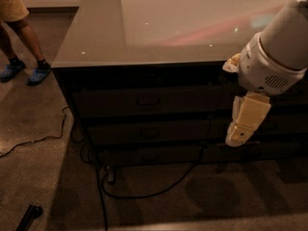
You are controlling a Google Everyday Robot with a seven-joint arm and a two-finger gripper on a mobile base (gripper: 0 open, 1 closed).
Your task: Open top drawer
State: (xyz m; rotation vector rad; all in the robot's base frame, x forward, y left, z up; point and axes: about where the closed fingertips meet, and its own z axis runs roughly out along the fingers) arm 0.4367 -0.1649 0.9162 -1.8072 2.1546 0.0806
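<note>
The top drawer (144, 101) is the uppermost wide dark front under the grey countertop (106, 37), with a small rectangular pull (148, 101) at its centre. It sits flush with the cabinet, shut. My gripper (239, 137) is cream-coloured and hangs downward from the white arm (276, 47) at the right. It is in front of the neighbouring drawer column, to the right of the pull and about level with the second drawer. It touches no drawer.
Two slimmer drawer fronts (147, 133) lie below the top one. A black cable (144, 192) runs over the floor from under the cabinet. A person's legs in blue shoes (29, 71) stand at the far left. A dark object (29, 216) lies at the bottom left.
</note>
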